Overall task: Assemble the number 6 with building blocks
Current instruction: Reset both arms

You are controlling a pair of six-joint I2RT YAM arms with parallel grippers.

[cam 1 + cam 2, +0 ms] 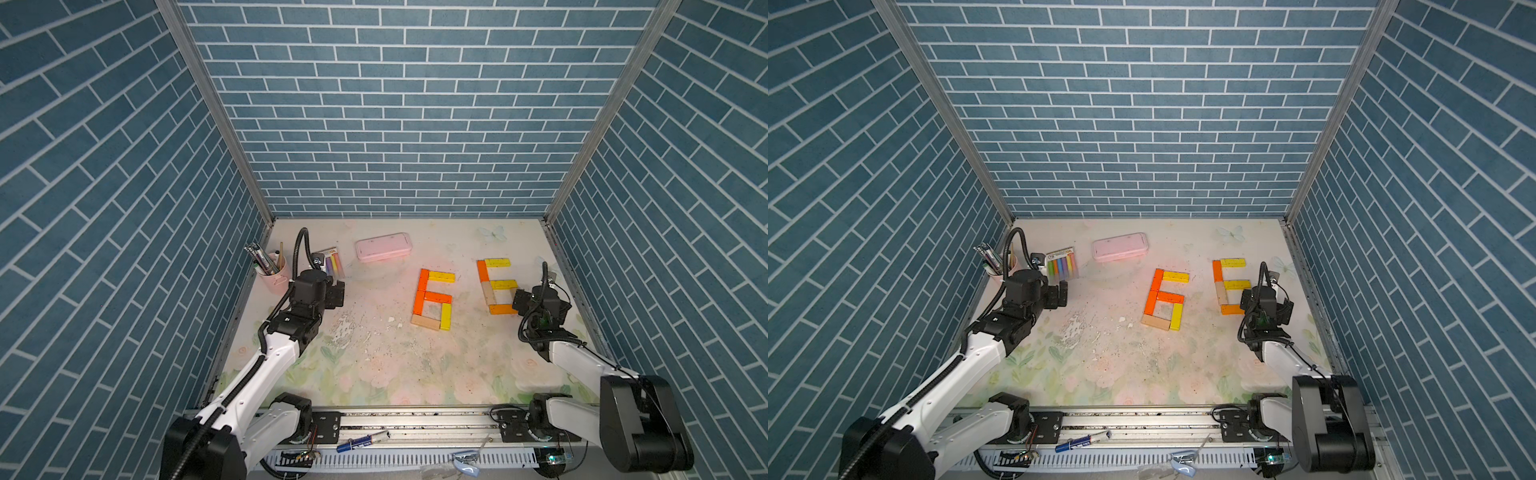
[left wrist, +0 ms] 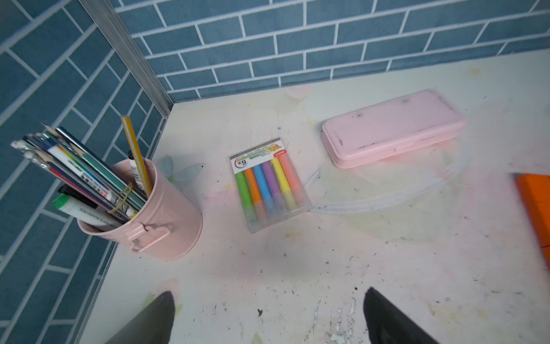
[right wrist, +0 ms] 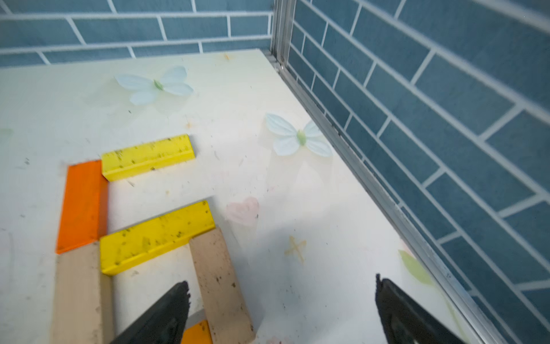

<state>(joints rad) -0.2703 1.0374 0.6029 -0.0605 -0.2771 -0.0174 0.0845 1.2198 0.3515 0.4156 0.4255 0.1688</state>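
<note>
The right gripper (image 3: 281,286) is seen spread wide and empty at the right of the table (image 1: 374,365), with a tan block (image 3: 220,283) just beside one finger. The building blocks (image 1: 432,303) are laid out as two sixes, centre and right. The left gripper (image 2: 269,292), likewise spread, is poised near the chalk pack (image 2: 269,184), far left.

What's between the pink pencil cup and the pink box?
A clear pack of coloured chalk sticks lies between the cup and the box; the left wrist view shows it best.
</note>
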